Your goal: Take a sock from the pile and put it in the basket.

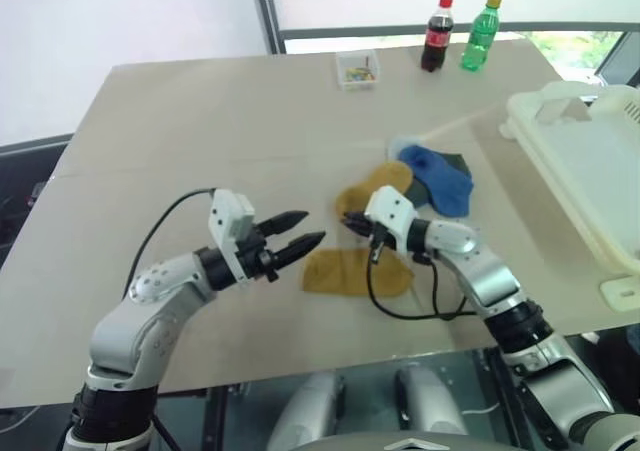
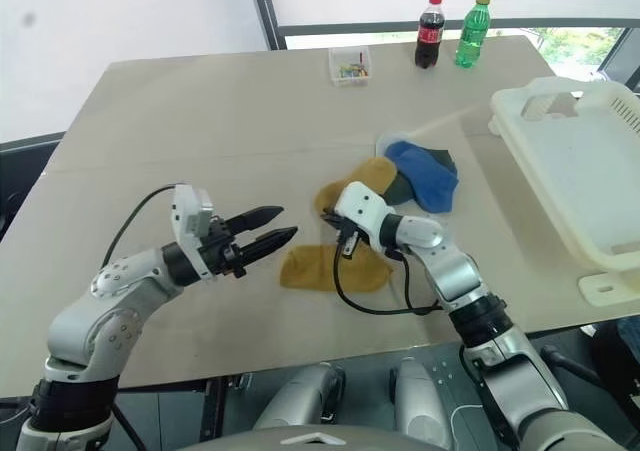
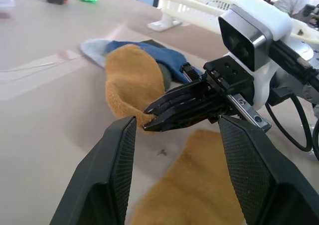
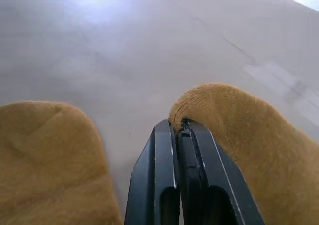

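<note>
- Right gripper (image 4: 182,127): fingers pressed together, pinching the edge of a mustard sock (image 4: 249,130). The fold of knit is seen caught at the very fingertips in the right wrist view, so the hold is judged thin.
- The pinched sock belongs to the pile (image 1: 425,181) at mid-table: mustard piece in front, a royal blue sock (image 1: 440,176) and a dark grey-green one partly under it behind, a pale blue edge at the far side.
- A second mustard sock (image 1: 345,271) lies flat on the table (image 1: 200,121), just in front of the right gripper, apart from the pinched one.
- Left gripper (image 1: 297,239): fingers spread, nothing held, poised near the right gripper's tips, above the table surface.
- The basket (image 1: 600,171) stands at the table's right edge, well apart from the pile; no sock is seen inside the visible part.
- Step in hand, judged: the grasped sock is to be lifted clear of the pile.
- To be done well: a straight, slow rise is advised so the shallow pinch is not pulled off; it should be checked that the blue sock is not dragged along; the carry should pass over the basket's rim before release.
- Risk noted: slip of the knit from the fingertips during the swing to the right.
</note>
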Robot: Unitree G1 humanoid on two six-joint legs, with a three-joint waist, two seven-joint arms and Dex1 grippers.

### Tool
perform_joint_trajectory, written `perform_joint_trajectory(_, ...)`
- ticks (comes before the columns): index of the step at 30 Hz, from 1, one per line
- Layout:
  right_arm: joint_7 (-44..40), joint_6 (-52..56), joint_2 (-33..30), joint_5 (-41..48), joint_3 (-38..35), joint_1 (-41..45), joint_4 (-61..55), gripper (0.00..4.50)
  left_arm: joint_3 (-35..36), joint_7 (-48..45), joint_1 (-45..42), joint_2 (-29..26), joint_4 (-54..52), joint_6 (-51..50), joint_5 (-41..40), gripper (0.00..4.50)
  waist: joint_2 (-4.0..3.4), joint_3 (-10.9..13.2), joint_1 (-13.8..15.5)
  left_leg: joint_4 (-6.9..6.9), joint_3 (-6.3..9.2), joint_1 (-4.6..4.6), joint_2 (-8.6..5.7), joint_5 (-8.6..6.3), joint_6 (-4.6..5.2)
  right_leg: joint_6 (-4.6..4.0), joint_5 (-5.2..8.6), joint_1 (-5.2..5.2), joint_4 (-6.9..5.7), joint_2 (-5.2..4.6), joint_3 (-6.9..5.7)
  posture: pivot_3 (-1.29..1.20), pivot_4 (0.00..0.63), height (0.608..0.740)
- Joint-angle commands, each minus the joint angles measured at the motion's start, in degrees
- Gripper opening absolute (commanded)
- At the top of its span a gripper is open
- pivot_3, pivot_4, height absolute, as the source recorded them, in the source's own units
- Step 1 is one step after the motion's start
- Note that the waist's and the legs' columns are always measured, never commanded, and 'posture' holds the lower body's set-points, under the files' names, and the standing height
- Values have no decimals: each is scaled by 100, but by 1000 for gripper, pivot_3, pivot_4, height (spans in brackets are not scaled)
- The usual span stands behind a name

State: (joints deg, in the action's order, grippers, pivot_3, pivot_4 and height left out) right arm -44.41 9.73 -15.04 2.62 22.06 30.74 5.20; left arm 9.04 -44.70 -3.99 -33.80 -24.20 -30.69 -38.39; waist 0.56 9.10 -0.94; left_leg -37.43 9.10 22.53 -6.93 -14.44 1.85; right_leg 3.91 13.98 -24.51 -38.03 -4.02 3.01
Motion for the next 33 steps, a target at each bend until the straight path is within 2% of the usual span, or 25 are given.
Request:
perform_joint_trajectory(1,-351,-828,128,-192,294,273,426,127,379,29,163,-106,-162,35,-147,2745,0,0,-9,0,0,0,0,0,0,0,0,-2,1,0,0,0,150,729)
perform_joint_trajectory(7,-651,-1891,332,-616,701,626,1186,127,731,148,411,-100,-194,15,-286,2745,1,0,-6,0,-1,0,0,0,0,0,0,-2,0,0,0,0,150,729)
perform_joint_trajectory(10,-885,-2181,236,-735,789,698,1344,127,808,164,520,-114,-228,22,-323,2745,0,0,-8,0,-1,-1,0,0,0,0,0,-2,1,1,0,0,150,729)
perform_joint_trajectory(21,-1227,-2408,-1455,-787,27,386,871,127,643,239,542,-138,37,70,-92,2745,1,0,22,0,1,0,-1,0,0,-1,0,-1,1,-1,-1,0,150,729)
perform_joint_trajectory(25,-953,-2640,-1626,-878,-195,420,1168,127,334,576,111,-90,321,-60,242,2745,2,-1,17,0,-3,-1,0,1,-1,-3,-2,0,-3,0,1,0,150,729)
perform_joint_trajectory(28,-1234,-2505,-1565,-681,-182,435,1256,127,160,777,-184,-43,470,-101,451,2745,2,-1,2,0,-4,-1,2,2,-3,-6,-4,0,-4,1,2,0,150,729)
perform_joint_trajectory(31,-1300,-2507,-1436,-502,-203,330,1089,997,-70,726,-444,-47,578,-124,579,2745,3,-1,6,0,-8,2,3,2,-3,-6,-5,-1,-1,1,5,0,150,729)
perform_joint_trajectory(32,-1295,-2520,-1416,-481,-206,288,1027,1530,-109,699,-481,-48,594,-114,605,2745,3,-1,6,0,-8,2,3,2,-2,-6,-5,-1,0,0,5,0,150,729)
perform_joint_trajectory(33,-1195,-2420,-1373,-460,-255,210,889,1706,-136,664,-505,-37,597,-126,587,2745,3,-1,4,0,-8,3,3,2,-3,-6,-5,-1,1,1,5,0,150,729)
